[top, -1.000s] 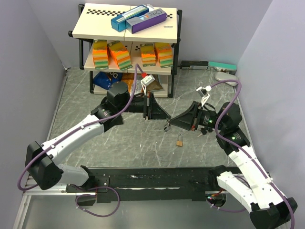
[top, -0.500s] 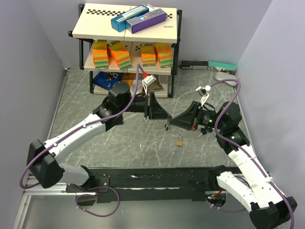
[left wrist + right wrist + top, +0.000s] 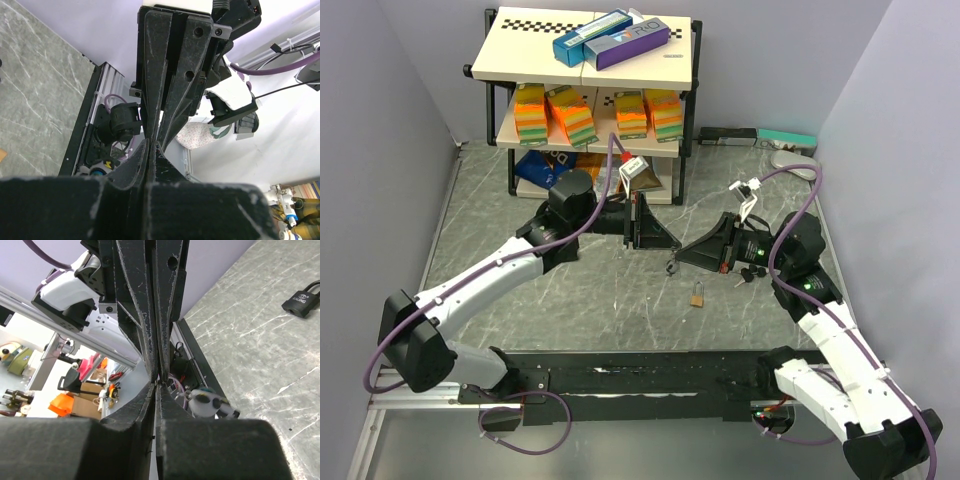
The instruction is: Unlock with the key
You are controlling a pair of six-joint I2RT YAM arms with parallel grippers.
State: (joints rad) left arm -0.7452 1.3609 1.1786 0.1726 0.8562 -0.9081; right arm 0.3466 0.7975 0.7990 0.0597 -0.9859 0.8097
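Note:
A small brass padlock (image 3: 698,295) lies on the grey marbled table between the two arms; the right wrist view shows a black-headed key, lying off to the right (image 3: 301,302). My right gripper (image 3: 673,264) points left just above and left of the padlock. Its jaws are pressed together to a thin slit (image 3: 157,382), and a small metal key (image 3: 670,267) shows at its tips. My left gripper (image 3: 655,238) hovers a little further back, fingers shut with a small ring between them (image 3: 151,142).
A three-tier black rack (image 3: 590,60) stands at the back with boxes on top, coloured sponges below and bags at the bottom. Flat items (image 3: 770,138) lie at the back right. Small dark bits (image 3: 745,279) sit under the right wrist.
The right gripper's jaws have closed in at the key. The left arm has edged slightly forward and right. The padlock has not moved.

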